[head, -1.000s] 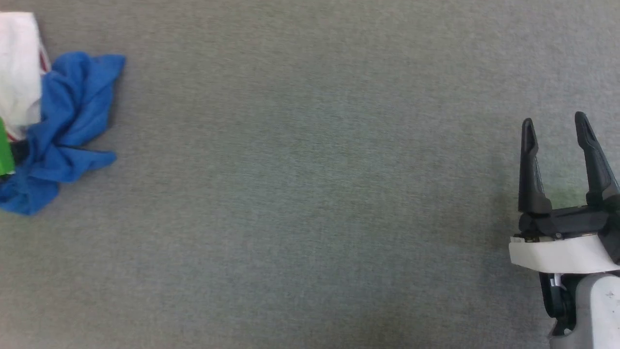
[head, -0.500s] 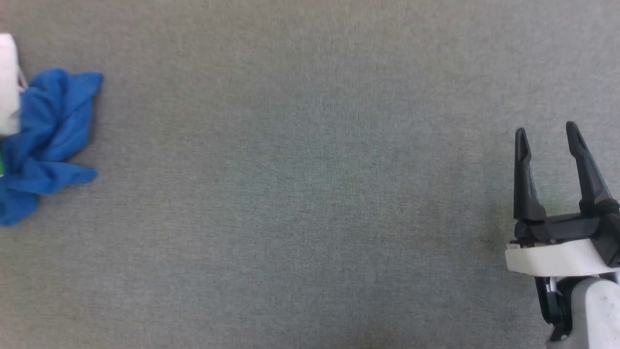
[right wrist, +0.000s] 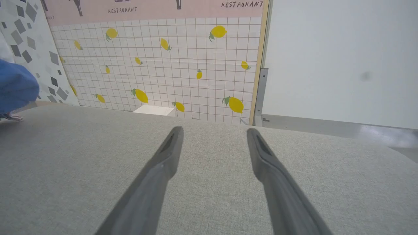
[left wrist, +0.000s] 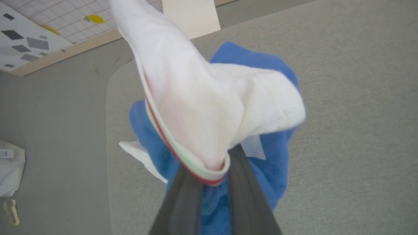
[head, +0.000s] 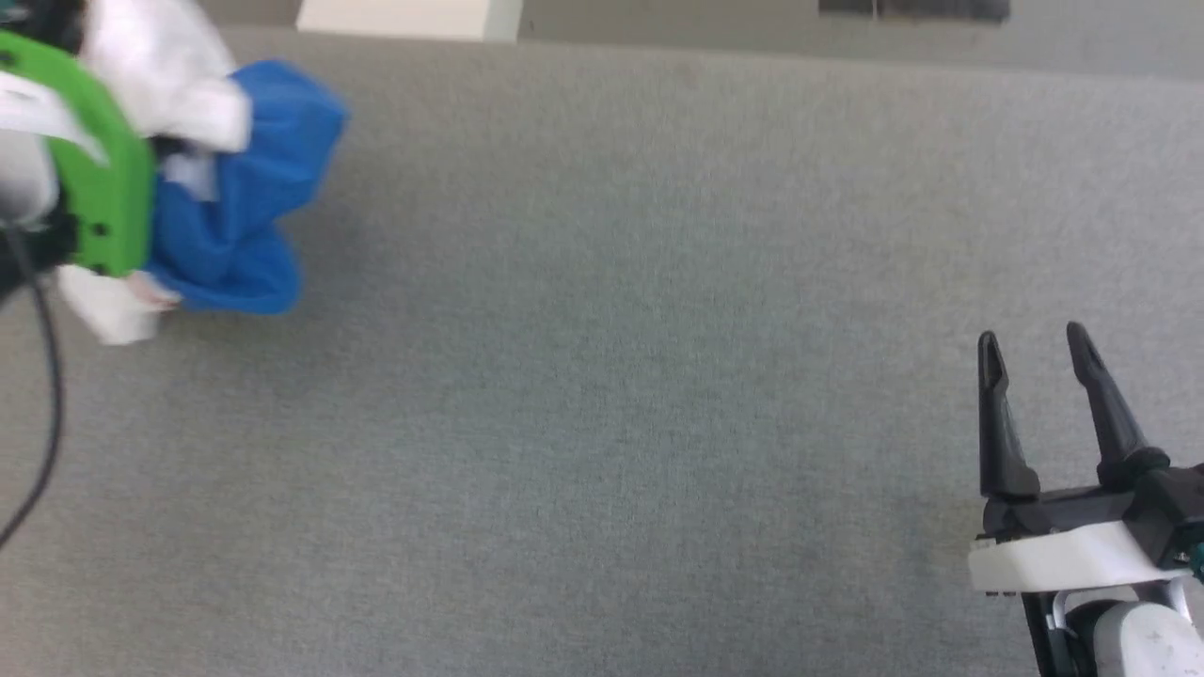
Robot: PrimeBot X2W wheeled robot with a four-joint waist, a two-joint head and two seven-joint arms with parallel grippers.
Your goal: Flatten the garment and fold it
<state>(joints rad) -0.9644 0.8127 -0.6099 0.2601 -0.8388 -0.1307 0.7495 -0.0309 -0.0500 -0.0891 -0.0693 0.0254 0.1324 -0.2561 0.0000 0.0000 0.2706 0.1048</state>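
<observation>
The garment (head: 245,188) is a bunched royal-blue shirt with white sleeves, hanging over the far left of the grey padded table (head: 602,376). In the left wrist view my left gripper (left wrist: 212,163) is shut on a white sleeve (left wrist: 196,107) at its red-striped cuff, and the blue body (left wrist: 274,169) sags beneath. The head view shows that arm's green wrist piece (head: 103,169) beside the cloth. My right gripper (head: 1035,353) is open at the lower right, far from the shirt, with nothing between its fingers (right wrist: 163,163). A blue edge of the garment (right wrist: 14,86) shows at the right wrist view's left.
A pale box (head: 404,17) stands beyond the table's far edge, with a dark object (head: 912,7) further right. A black cable (head: 47,395) hangs at the left. Behind the table is a lemon-patterned tile wall (right wrist: 163,65). A white bag (left wrist: 9,166) lies on the floor.
The left gripper has closed on the white sleeve and raised the garment off the table. The head camera has tilted, bringing the table's far edge into view.
</observation>
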